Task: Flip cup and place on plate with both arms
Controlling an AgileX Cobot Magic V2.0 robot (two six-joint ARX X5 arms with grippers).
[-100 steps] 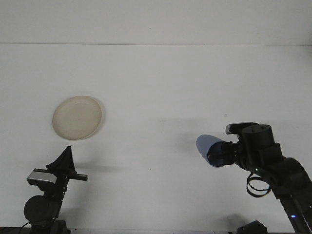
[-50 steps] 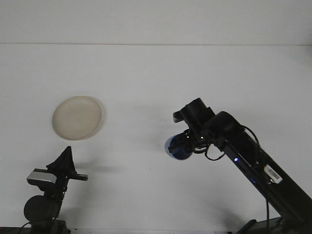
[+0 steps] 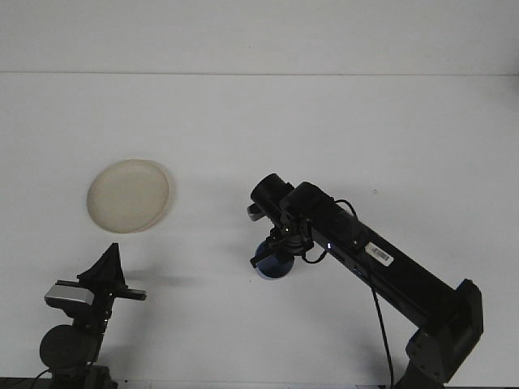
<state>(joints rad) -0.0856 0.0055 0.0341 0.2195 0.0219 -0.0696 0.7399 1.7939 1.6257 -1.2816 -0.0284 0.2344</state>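
The surface [image 3: 340, 121] was plain white and ran back to a pale wall, the two meeting in a faint straight line across the top of the scene. Light was even, with soft grey shadows under the machinery.

At the far left, low down, the left tool [image 3: 109, 263] stood parked near the front edge, its dark pointed fingers close together and holding nothing. It had not moved from where it was a second before. Just beyond it, further back on the surface, lay the cream plate [image 3: 129, 195], round, shallow and with nothing on it, in the same spot as earlier.

Toward the middle, the right arm [image 3: 381, 263] stretched out long from the lower right corner. A second earlier it had been folded back at the right with the blue cup [image 3: 274, 265] held sideways in the air; half a second earlier it had swung inward. Now the right tool [image 3: 276, 247] was reaching downward, clamped on the cup, which sat low at the surface with a small shadow beneath it, well apart from the plate. Whether the cup was actually touching the surface I could not tell.
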